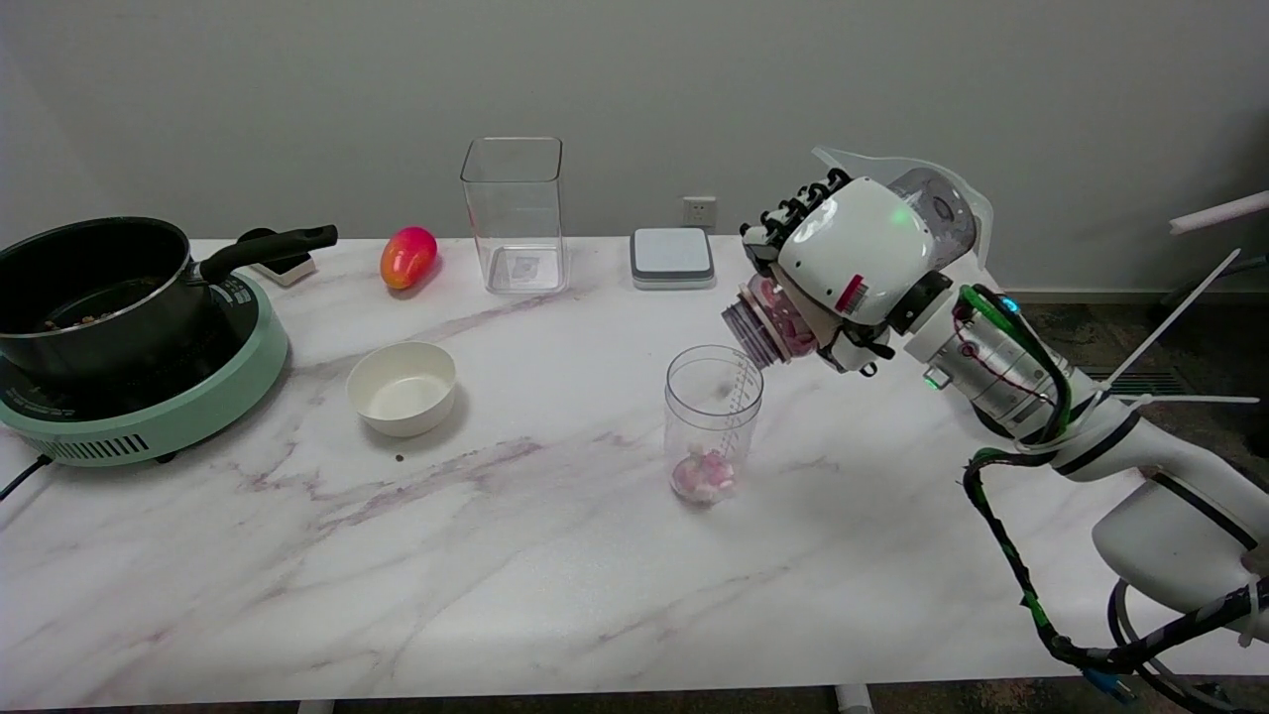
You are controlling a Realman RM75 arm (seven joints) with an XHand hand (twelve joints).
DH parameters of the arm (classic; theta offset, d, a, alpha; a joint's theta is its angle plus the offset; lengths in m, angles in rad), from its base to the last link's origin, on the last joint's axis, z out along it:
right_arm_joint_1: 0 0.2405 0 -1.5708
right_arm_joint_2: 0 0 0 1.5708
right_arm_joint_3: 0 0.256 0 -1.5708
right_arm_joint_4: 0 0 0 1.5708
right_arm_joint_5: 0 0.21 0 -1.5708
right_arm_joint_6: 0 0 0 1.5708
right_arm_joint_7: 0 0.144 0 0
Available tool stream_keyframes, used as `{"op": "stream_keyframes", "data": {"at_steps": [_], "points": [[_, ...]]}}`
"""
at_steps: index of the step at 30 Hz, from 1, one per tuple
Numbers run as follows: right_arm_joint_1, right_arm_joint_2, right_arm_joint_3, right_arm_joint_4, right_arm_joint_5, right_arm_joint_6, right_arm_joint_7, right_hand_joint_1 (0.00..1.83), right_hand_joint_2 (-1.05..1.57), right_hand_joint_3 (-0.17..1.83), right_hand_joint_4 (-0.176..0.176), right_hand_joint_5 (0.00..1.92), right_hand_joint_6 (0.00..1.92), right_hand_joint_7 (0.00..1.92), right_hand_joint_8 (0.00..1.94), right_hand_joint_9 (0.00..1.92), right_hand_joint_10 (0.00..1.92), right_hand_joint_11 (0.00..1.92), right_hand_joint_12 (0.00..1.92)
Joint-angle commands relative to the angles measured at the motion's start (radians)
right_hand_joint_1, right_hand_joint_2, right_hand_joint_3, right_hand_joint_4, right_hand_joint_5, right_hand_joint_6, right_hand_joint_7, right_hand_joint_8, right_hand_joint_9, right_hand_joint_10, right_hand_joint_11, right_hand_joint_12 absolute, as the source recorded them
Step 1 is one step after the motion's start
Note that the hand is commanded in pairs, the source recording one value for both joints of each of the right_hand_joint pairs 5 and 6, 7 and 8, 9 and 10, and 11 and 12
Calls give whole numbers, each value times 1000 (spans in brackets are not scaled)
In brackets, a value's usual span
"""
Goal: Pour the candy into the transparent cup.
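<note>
A round transparent cup [712, 422] stands upright near the table's middle, with a small heap of pink and white candy [703, 475] at its bottom. My right hand [843, 263] grips a clear jar of pink candy [765, 327] and holds it tipped down to the left. The jar's mouth sits just above the cup's right rim. Candy fills the jar's lower end near the mouth. The fingers wrap over the jar and hide most of its body.
A white bowl [402, 388] sits left of the cup. Farther left a black pot [94, 288] rests on a green cooker [149, 397]. A tall square clear container [515, 213], a red-orange mango [407, 257] and a grey-white scale [672, 257] line the back edge.
</note>
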Motion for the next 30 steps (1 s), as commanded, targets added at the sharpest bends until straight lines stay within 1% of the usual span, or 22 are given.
{"op": "stream_keyframes", "data": {"at_steps": [1,4,27,30], "points": [[-1,-6,7,-8,-53,24,-1,1598,602,787,0,1399,1399,1510,1510,1447,1447,1208,1208],[5,-4,14,-19,-87,43,5,1597,607,779,0,1403,1403,1511,1511,1448,1448,1210,1210],[9,-3,21,-8,-108,103,-1,1580,666,705,0,1424,1424,1521,1521,1459,1459,1221,1221],[9,-3,21,-1,-130,106,-3,1578,676,694,0,1427,1427,1523,1523,1462,1462,1221,1221]]}}
